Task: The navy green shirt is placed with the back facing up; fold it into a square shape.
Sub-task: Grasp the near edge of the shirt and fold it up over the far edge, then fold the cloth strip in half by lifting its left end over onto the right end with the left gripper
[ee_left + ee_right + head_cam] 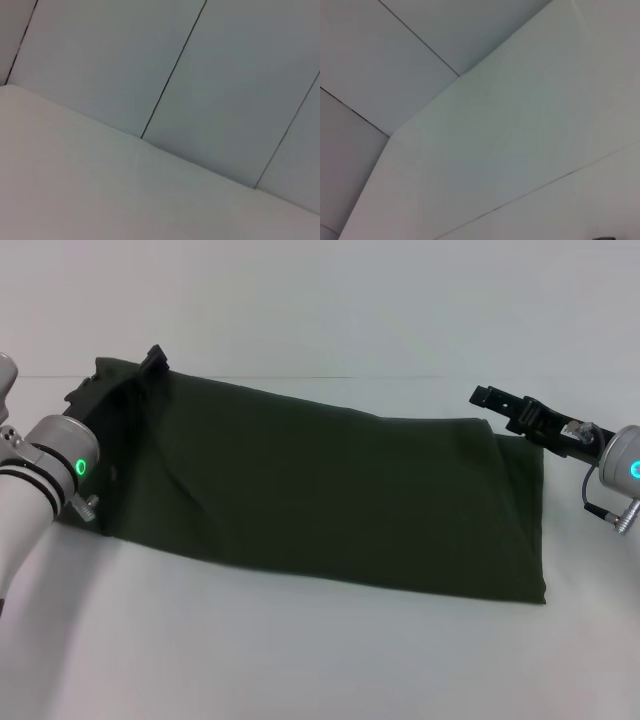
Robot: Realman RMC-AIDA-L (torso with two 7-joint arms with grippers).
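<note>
Across the middle of the white table [300,660] lay the navy green shirt [330,500], a long dark band already folded lengthwise, plain side up, running from far left to near right; its left end was rumpled and raised, its right end flat with a squared corner. At that left end the left gripper [152,360] sat against the far edge of the cloth; whether its jaws held fabric could not be told. Just beyond the right end's far corner the right gripper [505,405] hovered, its jaws empty, though whether they were open was unclear. Both wrist views showed only bare table and panelled wall [225,75]. Judged from this, a lengthwise fold was finishing; next, one end probably needs carrying over the other, edges matched, to make a square.
</note>
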